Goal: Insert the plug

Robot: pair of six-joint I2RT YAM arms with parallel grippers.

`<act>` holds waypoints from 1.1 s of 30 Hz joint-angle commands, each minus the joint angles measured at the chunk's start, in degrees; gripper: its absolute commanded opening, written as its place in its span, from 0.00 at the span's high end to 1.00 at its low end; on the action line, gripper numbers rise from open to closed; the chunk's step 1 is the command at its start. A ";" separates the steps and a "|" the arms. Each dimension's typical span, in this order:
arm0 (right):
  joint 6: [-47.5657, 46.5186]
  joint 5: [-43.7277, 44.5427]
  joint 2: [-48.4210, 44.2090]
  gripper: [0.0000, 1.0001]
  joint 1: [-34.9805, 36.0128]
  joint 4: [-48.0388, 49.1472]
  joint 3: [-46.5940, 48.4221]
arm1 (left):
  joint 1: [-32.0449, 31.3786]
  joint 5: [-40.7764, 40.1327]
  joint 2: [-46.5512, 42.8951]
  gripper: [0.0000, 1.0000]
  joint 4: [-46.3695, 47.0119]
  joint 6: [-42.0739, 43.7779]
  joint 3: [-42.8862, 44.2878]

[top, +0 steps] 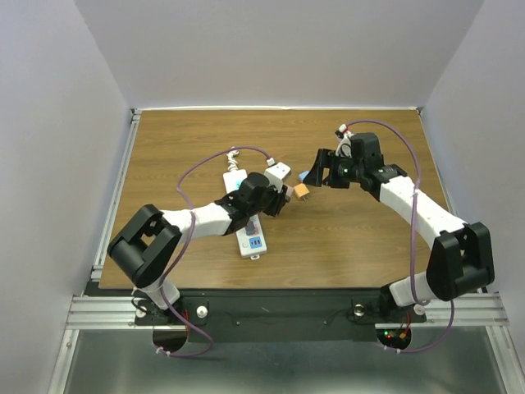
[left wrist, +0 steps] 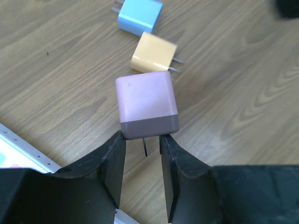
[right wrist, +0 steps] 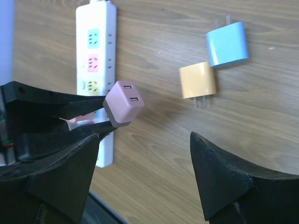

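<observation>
Left jaws pinch my pink plug (left wrist: 147,105), prongs facing back; power strip (left wrist: 14,151) lies lower left of frame, under this arm; right jaws gape empty

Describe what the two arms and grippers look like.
The left arm and right arm share white link shells and bulky black joint housings. The left gripper and right gripper are matte black with two wedge-shaped fingers. A purple cable loops along each arm.

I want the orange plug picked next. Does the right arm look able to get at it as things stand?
Probably yes: the right gripper hangs open just short of the orange plug, nothing covers it, though the blue plug lies close beside it.
</observation>
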 commanded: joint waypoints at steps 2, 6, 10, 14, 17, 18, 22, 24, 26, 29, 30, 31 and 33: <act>1.31 -9.07 1.52 0.17 -0.38 3.17 3.65 | -0.71 4.83 -6.34 0.98 6.26 2.14 -3.77; 2.54 -14.51 3.27 0.17 -0.38 3.78 4.61 | -1.85 4.92 -7.67 0.97 6.79 3.02 -4.13; 2.72 -18.37 5.38 0.18 -0.38 4.31 4.53 | -2.73 4.39 -8.37 0.97 7.05 3.29 -3.96; 2.90 -21.21 7.14 0.20 -0.29 4.57 4.26 | -3.43 3.52 -8.55 0.97 7.14 3.20 -3.25; 2.37 -20.85 7.49 0.20 -0.38 4.57 3.56 | -3.96 3.51 -8.72 0.97 7.23 3.29 -2.72; 2.20 -21.46 7.76 0.20 -0.38 4.66 3.47 | -3.96 3.51 -8.90 0.97 7.23 4.59 -2.55; 1.84 -22.08 9.34 0.20 -0.29 4.75 3.30 | -4.57 3.25 -9.25 0.97 7.23 4.87 -2.28; 1.75 -22.43 9.69 0.20 -0.38 4.66 3.38 | -4.75 2.99 -9.51 0.97 7.41 4.87 -2.37; 1.67 -23.05 10.04 0.21 -0.29 4.66 3.39 | -4.75 2.72 -9.60 0.97 7.41 4.96 -2.29; 1.23 -23.40 10.66 0.21 -0.20 4.58 3.03 | -4.84 2.46 -9.87 0.97 7.41 4.96 -2.29; 1.05 -23.92 11.01 0.21 -0.20 4.57 2.77 | -4.84 2.46 -10.04 0.97 7.41 4.87 -2.28; 0.96 -24.19 11.19 0.22 -0.20 4.75 2.60 | -4.93 2.46 -10.04 0.97 7.41 4.96 -2.28; 0.88 -24.72 11.28 0.24 -0.20 4.75 2.51 | -5.10 2.55 -10.04 0.97 7.41 5.05 -2.11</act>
